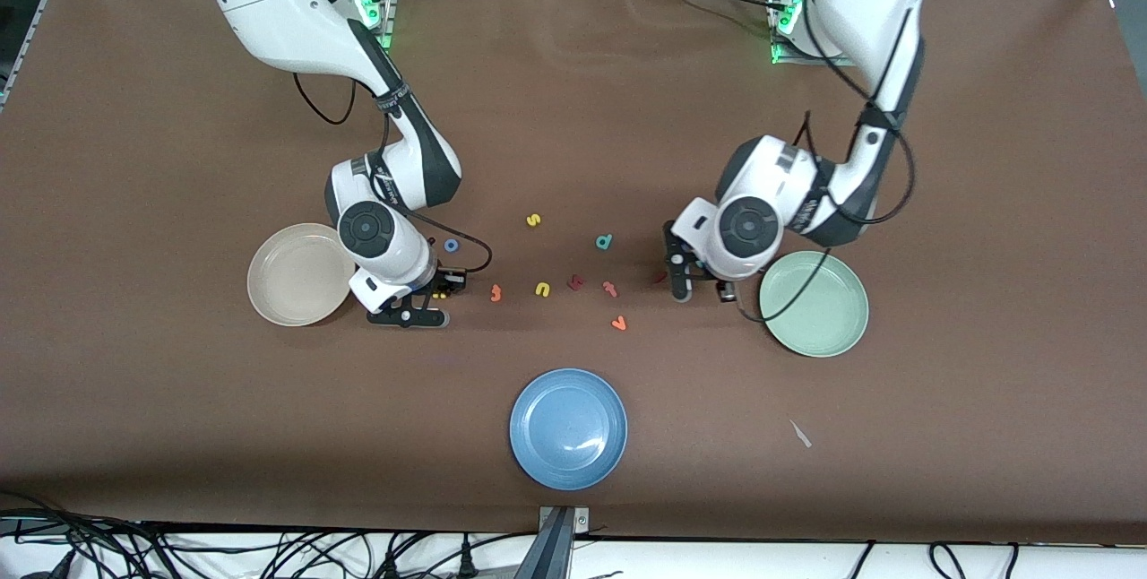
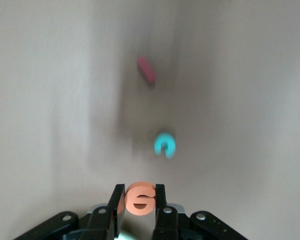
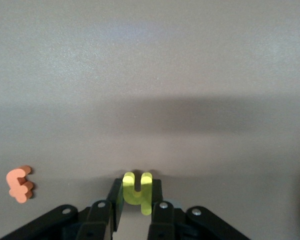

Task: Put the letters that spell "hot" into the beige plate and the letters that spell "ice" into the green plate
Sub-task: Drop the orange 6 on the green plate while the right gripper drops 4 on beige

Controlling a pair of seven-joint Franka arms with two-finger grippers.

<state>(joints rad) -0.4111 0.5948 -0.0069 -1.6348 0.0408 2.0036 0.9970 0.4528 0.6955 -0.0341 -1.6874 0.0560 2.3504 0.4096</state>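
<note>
My right hand [image 1: 439, 290] sits low over the bench [image 1: 179, 427] in the front view, just beside the beige plate [image 1: 298, 274] on its middle-of-the-bench side, and I can make out a speck of yellow at its tip. The blue "o" [image 1: 452, 245] lies on the bench a little farther from the camera than that hand, and the orange "t" [image 1: 495, 293] lies near it toward the left arm's end. My left hand [image 1: 678, 279] is higher up, just beside the green plate [image 1: 814, 303], with the dark red "i" [image 1: 660, 277] next to its fingers. Between my two hands I see the loose letters, a teal "d" [image 1: 605, 242] among them, and the blue plate [image 1: 568, 427] lies nearer the camera than either hand.

Left wrist view now: my left hand [image 2: 139, 199] is clamped on the orange "e" [image 2: 139, 198], a finger on each side of it. Ahead of the hand the teal "c" [image 2: 165, 145] lies on the bench, and the "i" [image 2: 146, 70] lies past that, blurred.

Right wrist view: my right hand [image 3: 137, 194] is closed on the yellow "h" [image 3: 137, 192], pinched between the fingers. The orange "t" [image 3: 19, 184] lies on the bench off to one side of the hand, apart from it.
</note>
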